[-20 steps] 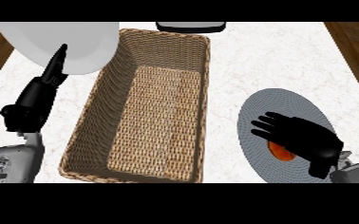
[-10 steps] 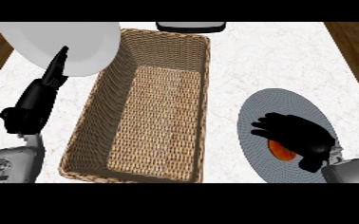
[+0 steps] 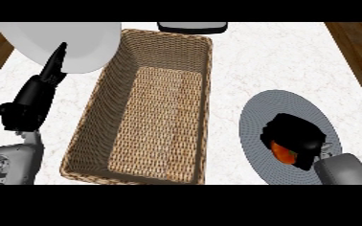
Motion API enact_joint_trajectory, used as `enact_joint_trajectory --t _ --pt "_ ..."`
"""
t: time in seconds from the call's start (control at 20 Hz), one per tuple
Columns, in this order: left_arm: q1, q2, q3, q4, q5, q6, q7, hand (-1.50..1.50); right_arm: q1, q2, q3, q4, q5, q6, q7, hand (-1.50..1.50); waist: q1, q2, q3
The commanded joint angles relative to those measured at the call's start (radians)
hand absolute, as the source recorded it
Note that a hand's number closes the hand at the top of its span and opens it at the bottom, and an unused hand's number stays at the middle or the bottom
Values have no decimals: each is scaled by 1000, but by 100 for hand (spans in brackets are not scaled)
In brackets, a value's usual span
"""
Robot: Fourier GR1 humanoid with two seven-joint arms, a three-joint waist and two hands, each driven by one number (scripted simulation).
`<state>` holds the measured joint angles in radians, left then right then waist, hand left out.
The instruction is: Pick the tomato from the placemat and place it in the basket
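A red tomato (image 3: 283,153) lies on the round grey placemat (image 3: 265,112) at the lower right, mostly hidden. My right hand (image 3: 294,132) sits on top of it with fingers curled down round it. The long wicker basket (image 3: 113,81) stands in the middle of the counter with nothing inside. My left hand (image 3: 39,93) rests open at the left edge, fingers pointing up, beside the basket's left wall.
A large white plate (image 3: 78,40) lies at the back left, partly behind my left hand's fingers. A light grey object with a black rim (image 3: 192,27) sits just beyond the basket's far end. Wooden floor shows past the counter's corners.
My right hand's fingers have curled down from a spread pose and closed round the tomato. The left hand has stayed where it was.
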<state>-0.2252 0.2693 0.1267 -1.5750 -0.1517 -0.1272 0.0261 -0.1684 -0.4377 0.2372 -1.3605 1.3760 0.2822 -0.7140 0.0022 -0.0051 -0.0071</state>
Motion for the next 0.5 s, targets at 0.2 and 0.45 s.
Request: enact_joint_trajectory --t 0.2,0.45 --pt "12 -3 15 35 -17 0 -51 0 41 31 -31 -57 -12 -114 -49 150 -6 4 7" --pt "52 -13 18 17 -20 19 -47 0 54 138 -295 56 -15 -55 407 150 -43 3 7"
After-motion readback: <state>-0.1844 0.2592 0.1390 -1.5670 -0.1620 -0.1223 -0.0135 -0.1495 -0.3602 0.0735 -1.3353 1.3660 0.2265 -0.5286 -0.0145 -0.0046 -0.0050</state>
